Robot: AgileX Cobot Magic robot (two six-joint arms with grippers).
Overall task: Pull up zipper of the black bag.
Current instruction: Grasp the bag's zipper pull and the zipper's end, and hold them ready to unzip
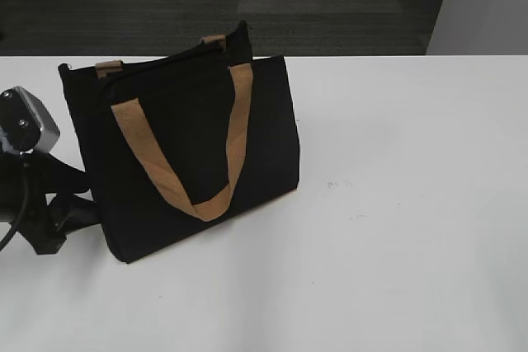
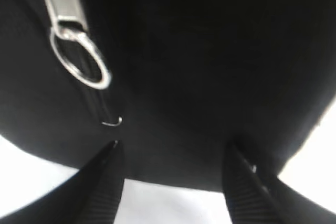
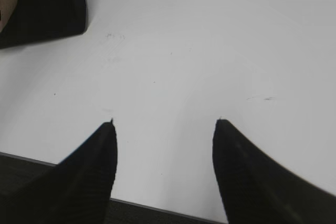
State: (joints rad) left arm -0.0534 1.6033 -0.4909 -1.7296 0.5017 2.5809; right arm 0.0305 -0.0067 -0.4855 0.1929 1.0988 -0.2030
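The rectangular black fabric bag stands on the white table, left of centre. The left gripper, jaws wide, faces its side below the silver ring-pull zipper, not yet grasped. The right gripper hangs wide, empty.

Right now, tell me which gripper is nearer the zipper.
Left. The left gripper is open right at the black bag, with the zipper just ahead of its fingertips. The right gripper is open over bare table, away from the bag.
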